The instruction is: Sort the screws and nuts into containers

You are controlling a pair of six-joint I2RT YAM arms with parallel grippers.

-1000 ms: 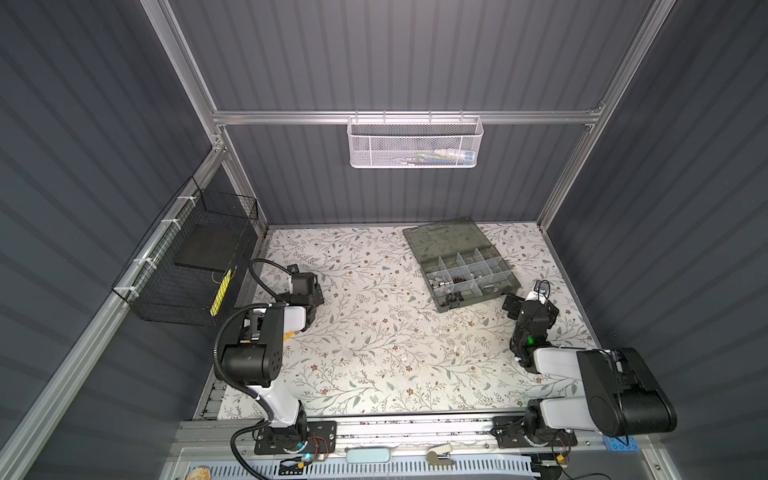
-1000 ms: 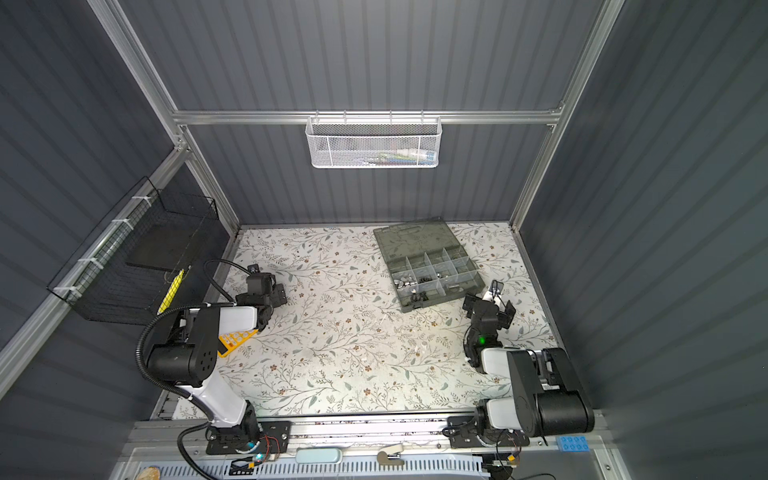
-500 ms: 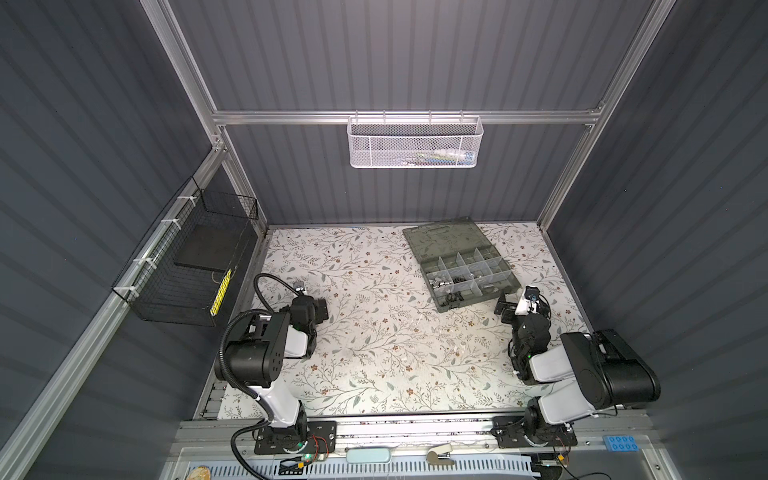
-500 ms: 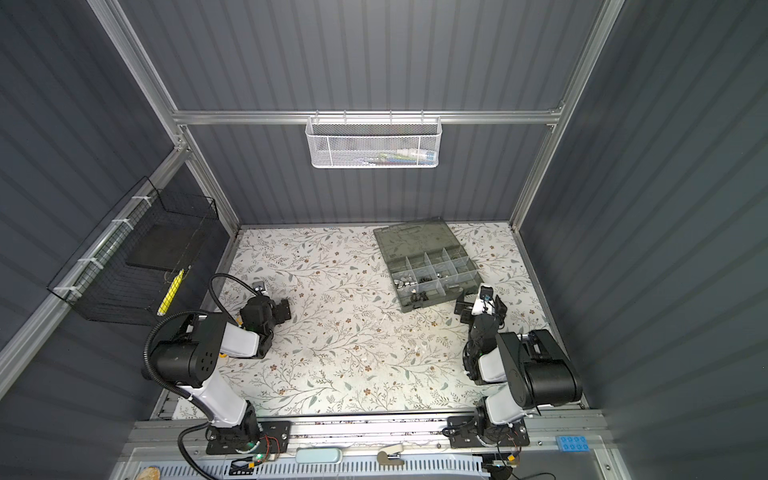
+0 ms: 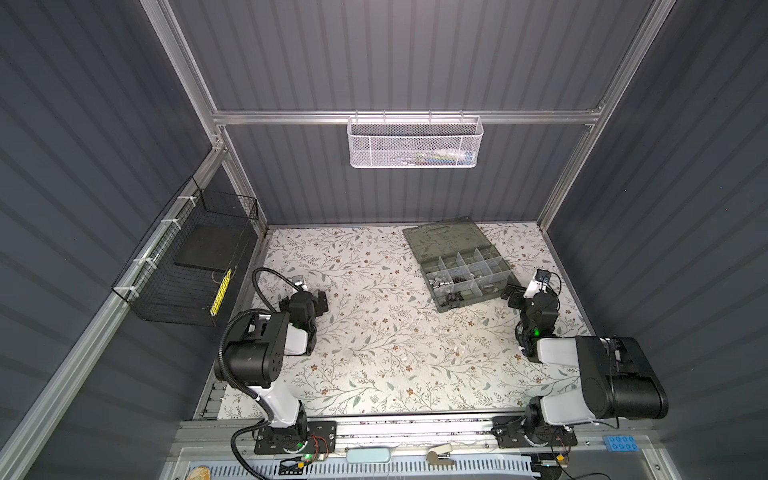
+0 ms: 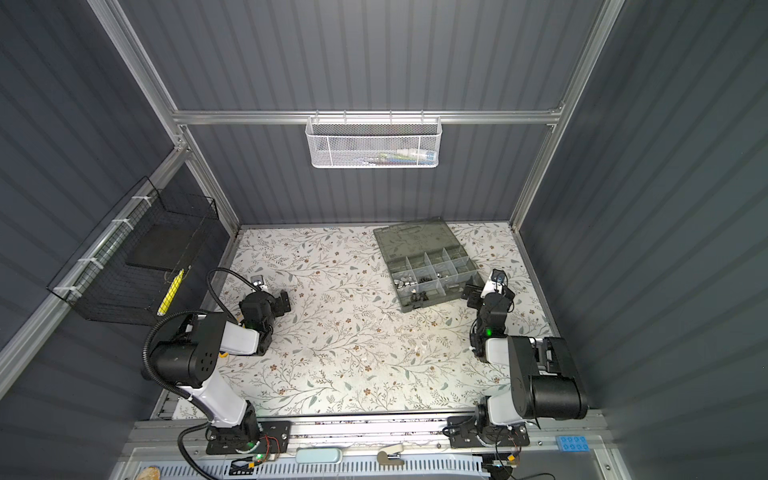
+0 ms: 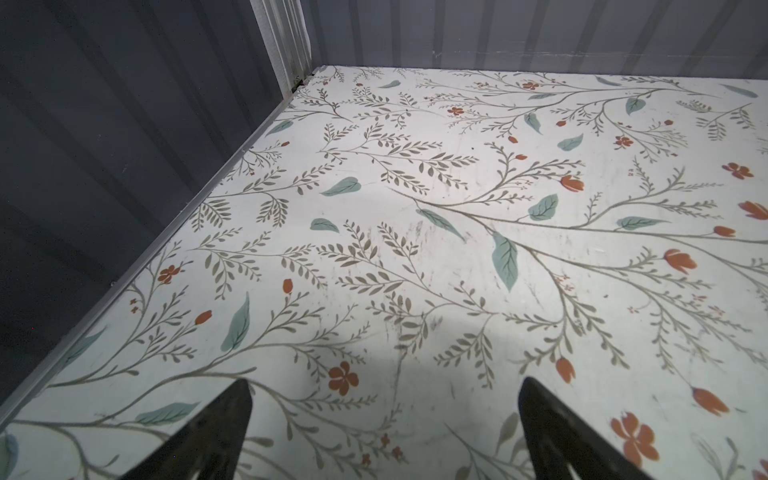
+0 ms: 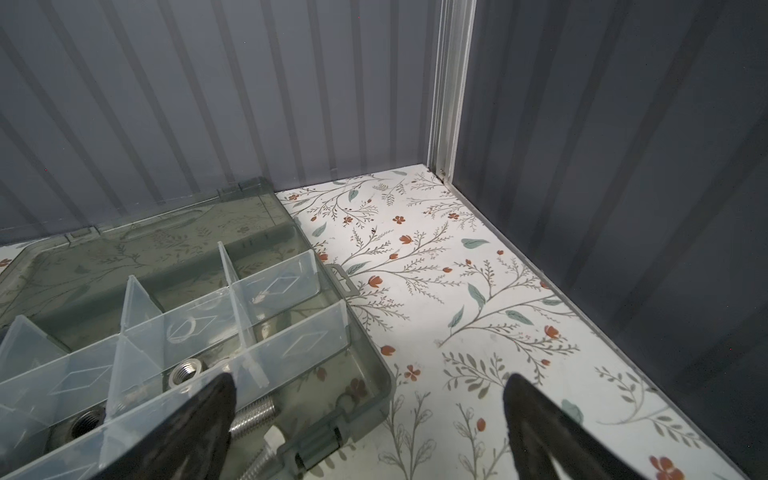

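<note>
The containers are the divided compartments of a grey-green organizer case (image 5: 437, 300) (image 6: 401, 304) lying at the back right with its lid open flat. Silver screws (image 5: 442, 284) and black pieces (image 5: 459, 279) lie in its compartments in both top views. In the right wrist view a silver nut (image 8: 185, 372), a dark nut (image 8: 85, 422) and a silver screw (image 8: 251, 413) rest behind clear dividers (image 8: 291, 286). My right gripper (image 5: 525, 286) (image 8: 370, 376) is open at the case's near right corner, holding nothing. My left gripper (image 5: 318, 299) (image 7: 384, 382) is open over bare table at the left.
A white mesh basket (image 5: 415, 145) hangs on the back wall. A black wire basket (image 5: 191, 266) hangs on the left wall. The floral table (image 5: 395, 340) is closed in by dark ribbed walls on three sides. The case's latch tab (image 8: 343, 278) sticks out sideways.
Both arms have shifted their posture close to their bases. The right gripper sits a little farther back beside the case. Both grippers have stayed open and empty.
</note>
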